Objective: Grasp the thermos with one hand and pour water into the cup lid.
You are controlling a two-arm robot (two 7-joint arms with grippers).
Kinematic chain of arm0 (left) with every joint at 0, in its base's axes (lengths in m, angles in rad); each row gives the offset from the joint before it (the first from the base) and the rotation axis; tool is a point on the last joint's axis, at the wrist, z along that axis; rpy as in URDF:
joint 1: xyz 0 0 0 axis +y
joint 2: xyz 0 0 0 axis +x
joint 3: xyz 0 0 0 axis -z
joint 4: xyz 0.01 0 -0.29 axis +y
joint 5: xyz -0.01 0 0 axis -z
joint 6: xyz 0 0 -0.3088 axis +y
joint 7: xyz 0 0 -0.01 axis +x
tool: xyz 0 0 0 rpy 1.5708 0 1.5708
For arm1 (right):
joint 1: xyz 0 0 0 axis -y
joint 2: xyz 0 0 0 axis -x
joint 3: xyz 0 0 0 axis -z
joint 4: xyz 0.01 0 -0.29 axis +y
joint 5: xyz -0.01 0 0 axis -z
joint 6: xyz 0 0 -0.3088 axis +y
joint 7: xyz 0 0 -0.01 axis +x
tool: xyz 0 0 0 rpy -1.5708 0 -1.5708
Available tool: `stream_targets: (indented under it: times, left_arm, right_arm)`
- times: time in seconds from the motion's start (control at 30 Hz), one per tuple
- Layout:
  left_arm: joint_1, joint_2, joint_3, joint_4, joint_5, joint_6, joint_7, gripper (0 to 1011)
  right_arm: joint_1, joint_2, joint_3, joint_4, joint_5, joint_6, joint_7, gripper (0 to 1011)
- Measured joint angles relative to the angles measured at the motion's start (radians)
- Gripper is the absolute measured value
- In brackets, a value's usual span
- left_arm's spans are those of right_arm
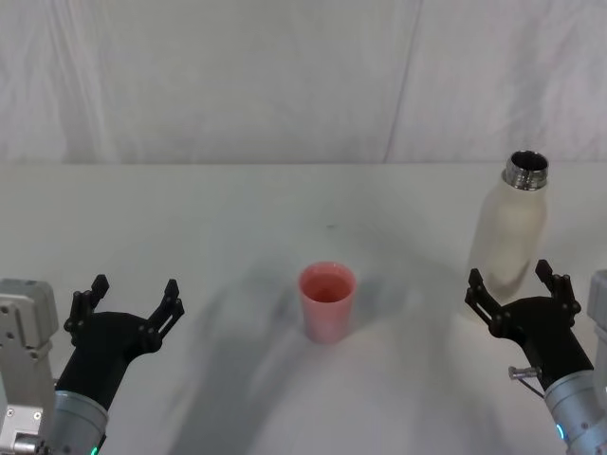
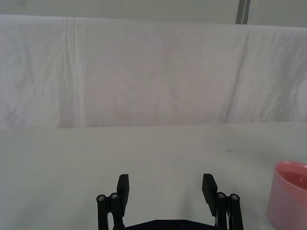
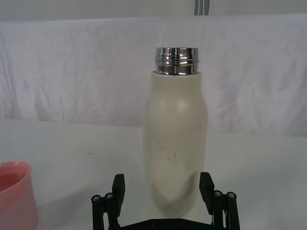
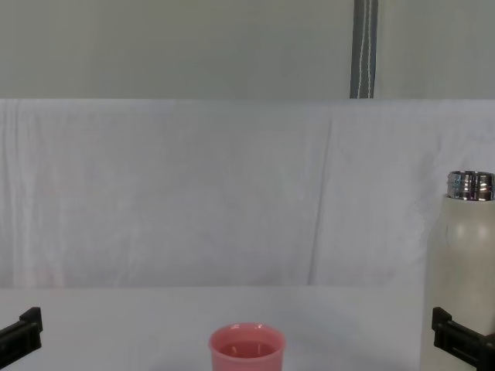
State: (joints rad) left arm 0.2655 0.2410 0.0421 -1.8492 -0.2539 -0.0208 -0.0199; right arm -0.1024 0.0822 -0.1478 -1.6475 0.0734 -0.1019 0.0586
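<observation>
The left gripper (image 1: 126, 301) waits at eight o'clock on the table (image 1: 237, 209), jaws open and empty. The cup lid (image 1: 327, 301) stands upright at centre. At three o'clock the thermos (image 1: 512, 227) stands uncapped, with the right gripper (image 1: 517, 289) just before it, jaws spread wide, not yet around it. A low or glancing grasp could tip the tall bottle and spill water.
</observation>
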Motion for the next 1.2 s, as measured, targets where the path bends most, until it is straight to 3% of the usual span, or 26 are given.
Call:
stream_targets:
  times: [0.37,1.2]
  left_arm:
    - [0.000,0.000,0.000,0.000,0.000,0.000,0.000,1001]
    - [0.000,0.000,0.000,0.000,0.000,0.000,0.000,1001]
  right_arm:
    - [0.031,-0.020,0.020,0.045,0.013,-0.005,0.031,1001]
    - [0.105,-0.019,0.027,0.112,0.020,-0.016,0.062,1001]
